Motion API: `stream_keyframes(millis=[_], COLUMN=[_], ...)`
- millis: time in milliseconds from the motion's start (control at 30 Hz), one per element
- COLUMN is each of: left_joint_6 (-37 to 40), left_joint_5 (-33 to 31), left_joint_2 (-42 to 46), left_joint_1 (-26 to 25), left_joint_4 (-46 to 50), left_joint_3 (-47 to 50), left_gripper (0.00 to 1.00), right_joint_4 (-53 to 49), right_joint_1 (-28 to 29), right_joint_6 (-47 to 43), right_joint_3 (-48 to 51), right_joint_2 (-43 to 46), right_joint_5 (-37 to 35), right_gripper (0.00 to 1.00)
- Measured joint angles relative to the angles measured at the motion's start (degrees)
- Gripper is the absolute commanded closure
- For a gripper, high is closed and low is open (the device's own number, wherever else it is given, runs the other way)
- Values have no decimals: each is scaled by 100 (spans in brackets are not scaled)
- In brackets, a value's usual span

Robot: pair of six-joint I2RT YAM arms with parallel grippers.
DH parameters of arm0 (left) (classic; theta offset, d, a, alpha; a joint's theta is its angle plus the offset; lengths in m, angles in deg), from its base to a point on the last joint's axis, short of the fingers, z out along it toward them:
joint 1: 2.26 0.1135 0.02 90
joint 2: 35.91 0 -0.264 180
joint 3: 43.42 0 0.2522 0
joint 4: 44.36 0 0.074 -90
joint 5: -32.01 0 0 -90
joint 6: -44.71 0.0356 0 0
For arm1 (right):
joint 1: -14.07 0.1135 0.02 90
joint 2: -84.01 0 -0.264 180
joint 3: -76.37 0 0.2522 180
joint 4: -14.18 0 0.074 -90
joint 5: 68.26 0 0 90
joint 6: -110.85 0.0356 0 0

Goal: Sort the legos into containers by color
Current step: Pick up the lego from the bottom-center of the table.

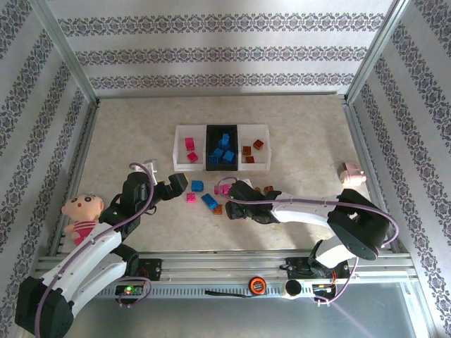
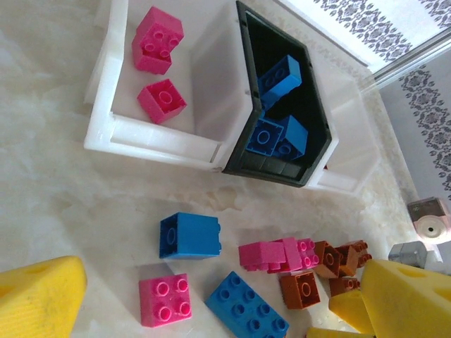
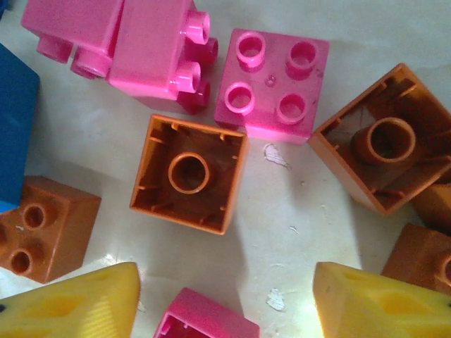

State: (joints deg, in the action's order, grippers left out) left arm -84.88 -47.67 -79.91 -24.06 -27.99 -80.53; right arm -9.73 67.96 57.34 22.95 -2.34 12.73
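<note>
Marbled worktop point(image 1: 296, 134) strewn with loose legos point(image 1: 209, 201). Left tool point(image 2: 222, 282) spread wide, empty, trays point(image 2: 106, 134) just ahead. Right tool point(image 3: 225, 282) partly open, low over bricks, upturned pink brick point(image 3: 204, 317) between its fingers point(image 3: 70, 310), not gripped; orange brick point(image 3: 189, 172) ahead.

In my right wrist's view a pink brick point(image 3: 208, 318) was cut off by the bottom edge and a blue brick point(image 3: 14, 127) by the left. From my left wrist, the end white tray point(image 2: 349, 179) lay mostly hidden behind the black tray point(image 2: 271, 169).
</note>
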Motion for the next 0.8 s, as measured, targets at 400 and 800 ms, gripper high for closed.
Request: stream_keyframes(millis=[400,800], left_joint_6=[0,35], left_joint_5=[-7,-122], left_joint_2=[0,15], left_joint_1=[0,0], left_joint_4=[109,363], left_joint_3=[4,4], left_gripper=[0,0], right_joint_4=[-203,-437], right_joint_1=[372,376], right_joint_6=[-28,-258], right_joint_3=[0,0], right_joint_2=[-50,540], right_joint_5=[136,107], right_gripper=[50,70])
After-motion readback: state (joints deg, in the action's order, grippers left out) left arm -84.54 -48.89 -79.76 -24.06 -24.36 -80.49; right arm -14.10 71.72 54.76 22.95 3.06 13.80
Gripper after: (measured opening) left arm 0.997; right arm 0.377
